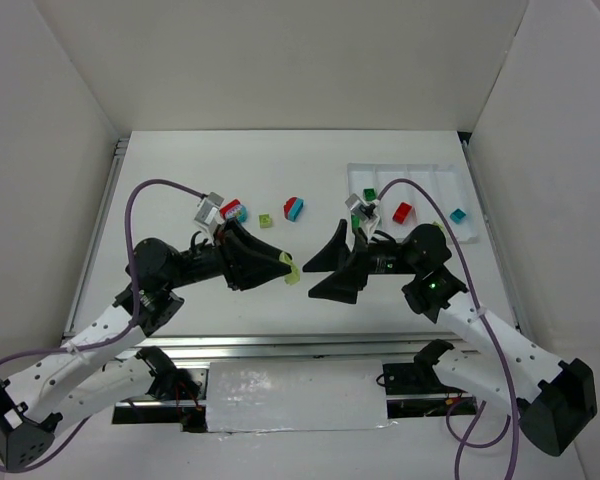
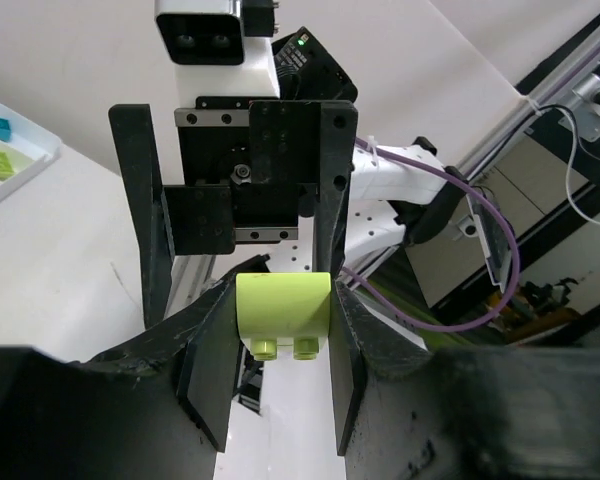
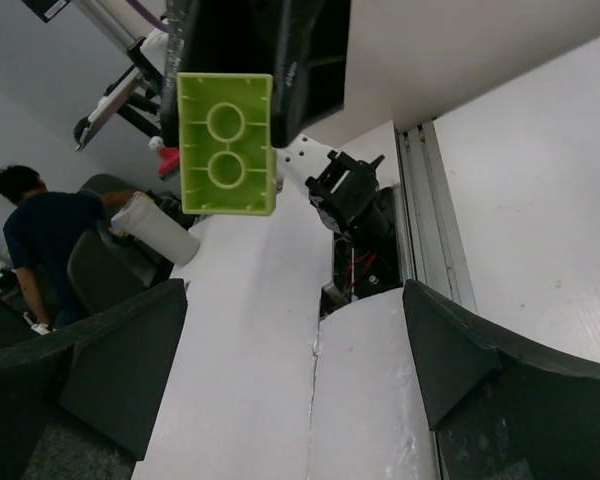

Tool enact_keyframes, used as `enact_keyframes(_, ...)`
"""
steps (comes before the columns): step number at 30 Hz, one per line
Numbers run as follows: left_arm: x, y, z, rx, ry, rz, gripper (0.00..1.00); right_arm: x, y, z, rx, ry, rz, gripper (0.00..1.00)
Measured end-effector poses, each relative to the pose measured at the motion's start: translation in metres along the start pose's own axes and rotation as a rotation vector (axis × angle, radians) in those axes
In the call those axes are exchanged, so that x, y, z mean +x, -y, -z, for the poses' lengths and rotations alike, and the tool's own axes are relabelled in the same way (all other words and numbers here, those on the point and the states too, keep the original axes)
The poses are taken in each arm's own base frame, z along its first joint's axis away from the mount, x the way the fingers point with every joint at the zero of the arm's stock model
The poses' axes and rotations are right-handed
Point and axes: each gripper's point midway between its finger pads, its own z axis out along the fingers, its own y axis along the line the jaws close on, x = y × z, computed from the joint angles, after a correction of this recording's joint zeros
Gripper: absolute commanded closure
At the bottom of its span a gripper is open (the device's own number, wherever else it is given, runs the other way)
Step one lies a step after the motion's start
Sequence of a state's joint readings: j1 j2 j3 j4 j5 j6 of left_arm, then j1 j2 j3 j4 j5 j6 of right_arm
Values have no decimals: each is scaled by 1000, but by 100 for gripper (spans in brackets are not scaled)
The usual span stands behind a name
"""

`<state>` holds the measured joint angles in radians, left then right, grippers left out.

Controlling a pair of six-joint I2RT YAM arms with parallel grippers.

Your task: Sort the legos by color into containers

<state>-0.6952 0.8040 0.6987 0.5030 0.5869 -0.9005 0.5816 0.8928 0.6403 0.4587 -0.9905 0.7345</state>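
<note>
Overhead view: yellow-green brick pinched in left gripper above middle of tabletop, facing right gripper with jaws spread wide and empty; white tray at far right corner, holding green brick, red brick and teal brick in separate compartments; red-and-blue pair, small yellow-green piece and red-and-teal pair loose toward far edge, left of tray. Left wrist view: brick squeezed between both fingers, studs toward bottom of frame. Right wrist view: hollow underside of brick ahead of wide-apart fingers, none touching it.
</note>
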Motion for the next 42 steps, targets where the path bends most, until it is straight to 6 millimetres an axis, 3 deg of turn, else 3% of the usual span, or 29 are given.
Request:
enact_keyframes(3, 1, 2, -2, 20, -5, 16, 100, -2, -8, -2, -16, 13, 15, 9)
enact_keyframes(13, 12, -9, -9, 23, -24, 71, 100, -14, -6, -9, 25, 83, 21, 16)
enact_keyframes(15, 18, -12, -11, 20, -38, 88, 100, -16, -6, -9, 28, 90, 23, 23)
enact_keyframes(16, 19, -13, -12, 21, -41, 91, 100, -16, -7, -10, 27, 92, 23, 27)
enact_keyframes(18, 21, -14, -15, 24, -46, 95, 100, -17, -9, -11, 22, 94, 28, 52)
enact_keyframes(20, 22, -17, -16, 18, -46, 92, 100, -16, -11, -11, 14, 90, 22, 65)
enact_keyframes(21, 22, -18, -16, 19, -47, 94, 100, -17, -12, -11, 14, 94, 22, 78)
enact_keyframes(24, 21, -18, -17, 18, -41, 88, 100, -17, -12, -11, 17, 95, 11, 100)
enact_keyframes(27, 21, -19, -17, 17, -40, 86, 100, -17, -12, -11, 16, 95, 11, 100)
enact_keyframes(28, 21, -19, -17, 15, -39, 85, 79, -17, -12, -11, 17, 96, 11, 100)
enact_keyframes(29, 21, -19, -17, 14, -40, 85, 50, -17, -11, -11, 18, 96, 11, 100)
enact_keyframes(30, 21, -21, -17, 6, -38, 81, 8, -17, -11, -12, 21, 96, 10, 100)
enact_keyframes(31, 20, -23, -17, -6, -32, 73, 0, -16, -9, -12, 26, 95, 12, 100)
enact_keyframes(37, 13, -50, -11, -205, 13, 105, 0, -9, 15, -14, 103, 81, -7, 100)
enact_keyframes(40, -7, -69, -4, -384, 73, 98, 1, -7, 40, -9, 186, 80, -35, 100)
enact_keyframes(42, -24, -83, 6, -533, 120, 89, 1, -11, 67, 3, 285, 104, -61, 100)
